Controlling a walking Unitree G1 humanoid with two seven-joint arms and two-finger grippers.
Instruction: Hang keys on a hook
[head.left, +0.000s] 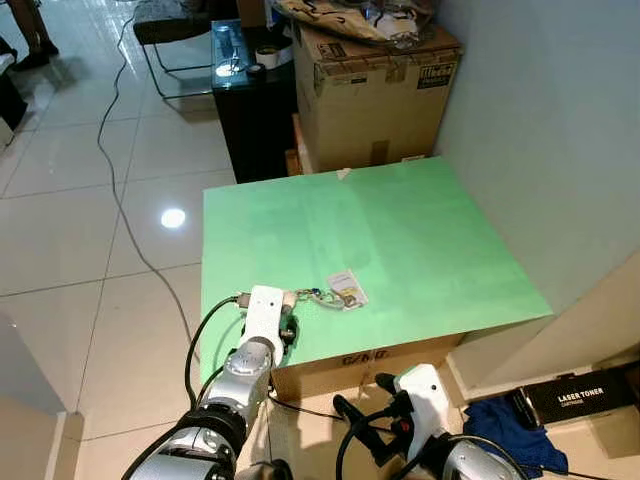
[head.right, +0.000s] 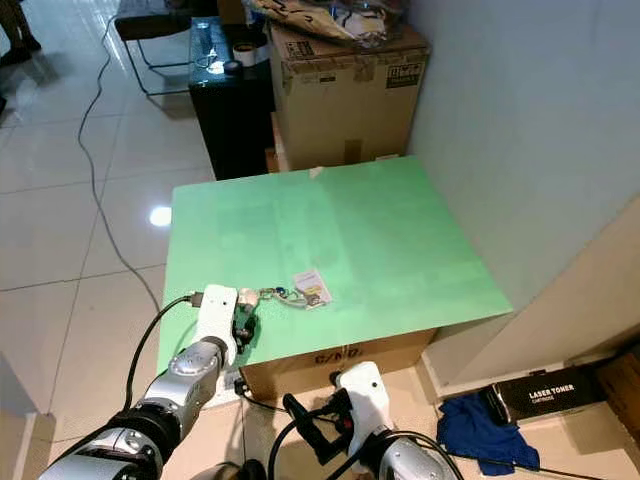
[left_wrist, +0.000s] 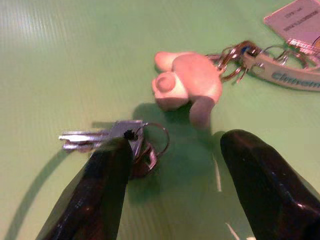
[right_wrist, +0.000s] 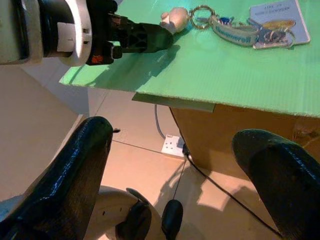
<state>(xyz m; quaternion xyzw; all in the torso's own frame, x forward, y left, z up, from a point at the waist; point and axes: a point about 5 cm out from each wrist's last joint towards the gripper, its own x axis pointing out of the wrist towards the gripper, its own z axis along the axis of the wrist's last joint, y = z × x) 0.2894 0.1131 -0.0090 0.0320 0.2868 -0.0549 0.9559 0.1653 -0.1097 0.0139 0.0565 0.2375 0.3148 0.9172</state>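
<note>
Cable (head.left: 120, 190): black, trailing over the white tiled floor at far left.

Left gripper (left_wrist: 170, 185): at the near left edge of the green table (head.left: 430, 230), fingers spread wide and holding nothing. One finger (left_wrist: 95, 195) lay over the key ring, still well above it; the other (left_wrist: 265, 180) stood clear over bare green.

Keys (left_wrist: 107, 137): two silver blades on a split ring, lying flat on the table just ahead of the left gripper, blades pointing out to the side of the left finger, so their long axis ran across the line of reach rather than along it.

Bunch (head.left: 335, 292): the keys' chain ran rightward from the gripper, long axis roughly left to right: a pale pink animal charm (left_wrist: 185, 85), more rings, a strap (right_wrist: 235, 36) with lettering too cut off to read, and a white card (head.left: 347, 287) whose small print was not legible. The left arm was plainly the nearer; a pinch at the ring looked the likely next move.

Right gripper (right_wrist: 180, 185): below the table's near edge, over the floor, fingers wide apart, empty.

Cardboard box (head.left: 375, 90): beyond the table's far edge, printed marks unreadable.

Black carton (head.left: 580, 398): on the floor at near right, marked "LASER TONER", beside a blue cloth (head.left: 505, 420).

Hook: none could be made out.
</note>
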